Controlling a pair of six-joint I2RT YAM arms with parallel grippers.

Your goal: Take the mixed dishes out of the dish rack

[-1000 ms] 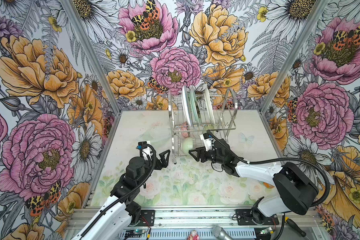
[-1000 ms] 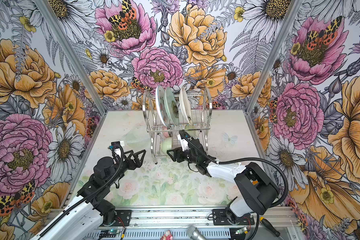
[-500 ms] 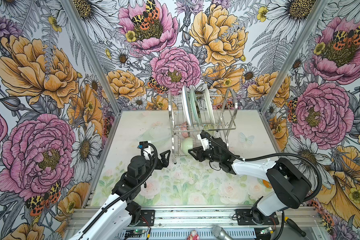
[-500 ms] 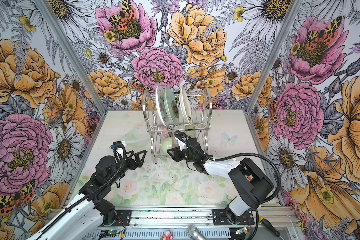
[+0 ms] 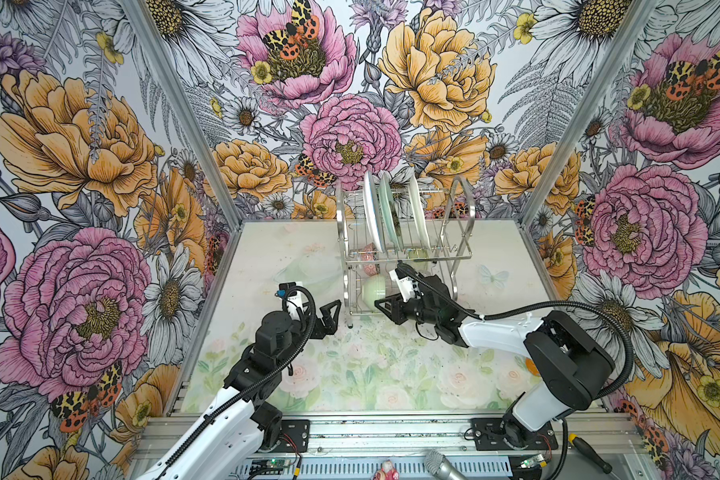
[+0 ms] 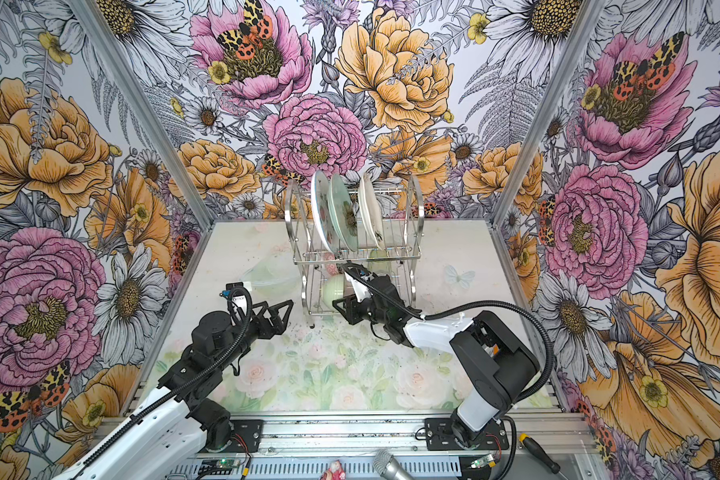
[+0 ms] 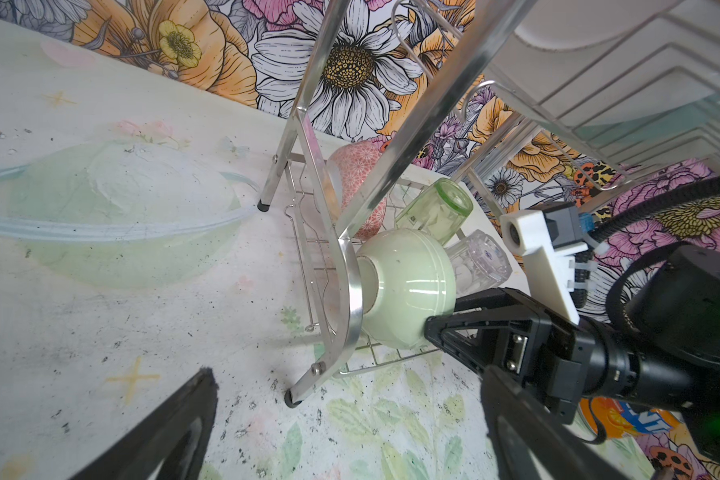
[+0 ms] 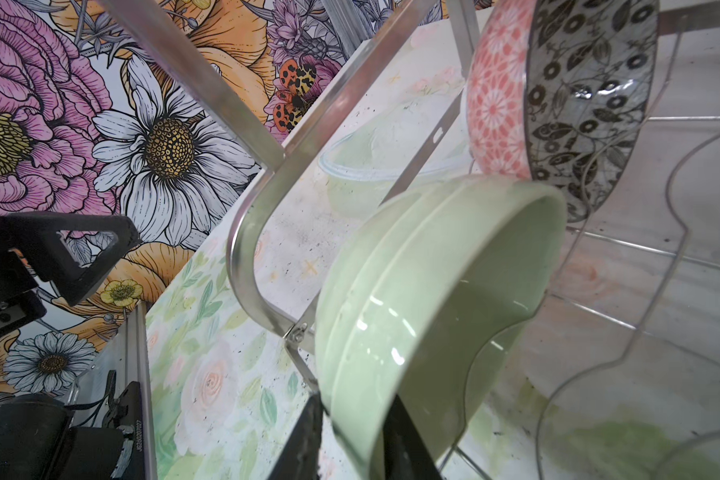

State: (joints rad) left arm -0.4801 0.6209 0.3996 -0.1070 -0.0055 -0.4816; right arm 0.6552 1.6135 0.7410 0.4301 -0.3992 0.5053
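The pale green bowl lies on its side in the dish rack's lower tier, mouth toward the right gripper, whose jaws pinch its rim, while one other bowl, two tumblers and three upright plates share the rack on the flower-printed tabletop, and the left gripper's jaws stand wide and empty.

You have the dish rack in polished chrome wire and strip, mirror-bright. The pale green bowl shows glossy glazed ceramic with sharp highlights. Green tumbler and clear tumbler: smooth, probably glass, though plastic is possible from here. Your table cover reads matt, speckled with dark grit.
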